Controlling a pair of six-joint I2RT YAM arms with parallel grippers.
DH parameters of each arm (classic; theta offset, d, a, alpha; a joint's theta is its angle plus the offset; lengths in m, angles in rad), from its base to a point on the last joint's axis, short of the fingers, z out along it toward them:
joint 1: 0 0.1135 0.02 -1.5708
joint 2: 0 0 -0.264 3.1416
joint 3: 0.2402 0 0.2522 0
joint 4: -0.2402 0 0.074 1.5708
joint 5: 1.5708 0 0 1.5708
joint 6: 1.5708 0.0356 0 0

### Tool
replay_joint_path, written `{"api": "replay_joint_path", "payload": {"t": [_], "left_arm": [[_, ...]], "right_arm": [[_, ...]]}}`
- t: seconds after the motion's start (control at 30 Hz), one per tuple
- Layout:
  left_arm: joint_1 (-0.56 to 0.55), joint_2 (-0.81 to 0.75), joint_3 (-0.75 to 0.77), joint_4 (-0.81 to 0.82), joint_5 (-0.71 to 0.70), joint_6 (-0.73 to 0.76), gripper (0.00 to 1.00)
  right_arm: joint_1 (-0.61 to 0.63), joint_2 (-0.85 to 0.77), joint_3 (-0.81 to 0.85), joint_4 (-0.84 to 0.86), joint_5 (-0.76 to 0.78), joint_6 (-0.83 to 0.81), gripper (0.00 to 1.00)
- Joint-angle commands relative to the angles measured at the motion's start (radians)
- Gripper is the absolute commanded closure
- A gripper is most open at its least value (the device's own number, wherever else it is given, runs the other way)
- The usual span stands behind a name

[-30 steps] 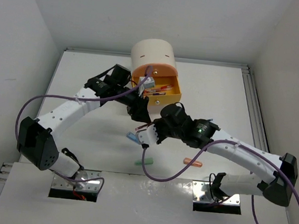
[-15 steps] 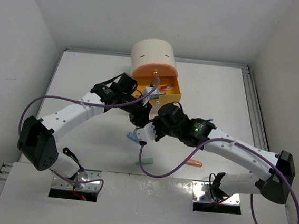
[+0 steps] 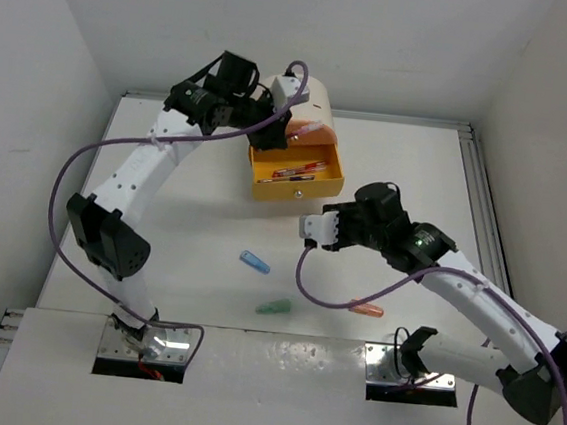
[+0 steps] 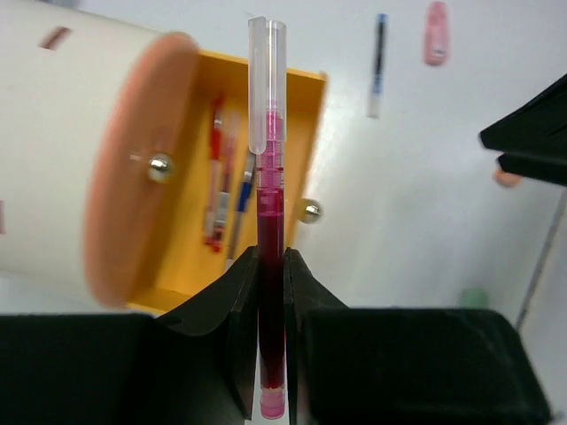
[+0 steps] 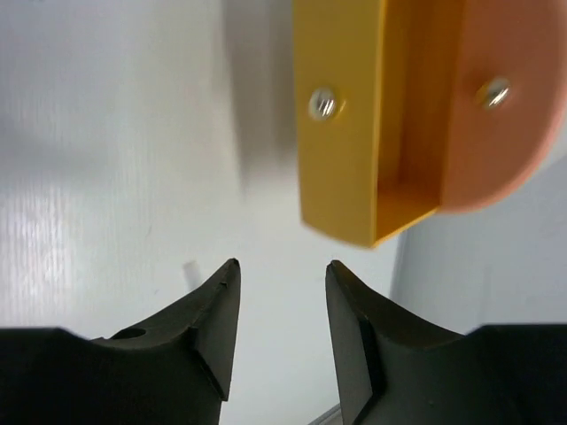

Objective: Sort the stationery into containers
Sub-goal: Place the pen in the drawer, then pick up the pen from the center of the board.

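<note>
Pens (image 4: 215, 199) lay in the open yellow drawer (image 4: 306, 115), so the left claw (image 4: 270, 266), clenched on a red pen (image 4: 268, 177), hovered over it, likely to drop it there; right claw (image 5: 282, 270) gaped empty.

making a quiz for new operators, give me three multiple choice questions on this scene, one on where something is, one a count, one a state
1. Where is the red pen?
A on the table
B in the left end effector
C inside the orange-yellow drawer

2. How many capsule pieces show on the table in the top view?
A one
B five
C three

3. The orange-yellow drawer is:
A pulled open
B shut
C upside down

Answers:
1 B, the left wrist view shows it clamped there.
2 C, a blue capsule, a green capsule and an orange capsule.
3 A, pens show inside it.
</note>
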Motion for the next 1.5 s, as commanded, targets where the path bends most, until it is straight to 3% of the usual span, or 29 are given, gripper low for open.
{"api": "replay_joint_path", "payload": {"t": [0.0, 0.1, 0.17, 0.4, 0.53, 0.63, 0.87, 1.03, 1.47], "left_arm": [[0.015, 0.117, 0.158, -0.116, -0.110, 0.103, 0.83], [0.040, 0.217, 0.250, -0.155, -0.079, 0.118, 0.82], [0.049, 0.231, 0.229, -0.111, -0.066, 0.117, 0.81], [0.048, 0.268, 0.197, -0.068, -0.074, 0.126, 0.72], [0.051, 0.273, 0.203, -0.070, -0.059, 0.117, 0.44], [0.054, 0.256, 0.230, -0.080, -0.004, 0.097, 0.36], [0.054, 0.173, 0.214, -0.056, 0.078, 0.034, 0.32], [0.058, 0.161, 0.198, -0.067, 0.098, 0.024, 0.32], [0.087, 0.174, 0.184, -0.037, 0.133, -0.005, 0.32]], "right_arm": [[-0.146, 0.017, -0.040, -0.089, -0.140, -0.026, 0.58], [-0.328, 0.070, -0.057, -0.109, -0.229, -0.074, 0.60], [-0.409, 0.128, -0.042, -0.109, -0.272, -0.091, 0.59], [-0.554, 0.342, 0.022, -0.106, -0.295, -0.180, 0.51], [-0.585, 0.451, 0.068, -0.123, -0.302, -0.270, 0.48], [-0.592, 0.527, 0.087, -0.134, -0.279, -0.379, 0.49], [-0.597, 0.701, 0.246, -0.230, -0.249, -0.467, 0.57], [-0.618, 0.771, 0.266, -0.252, -0.210, -0.542, 0.59], [-0.697, 0.780, 0.222, -0.273, -0.200, -0.635, 0.62]]}}
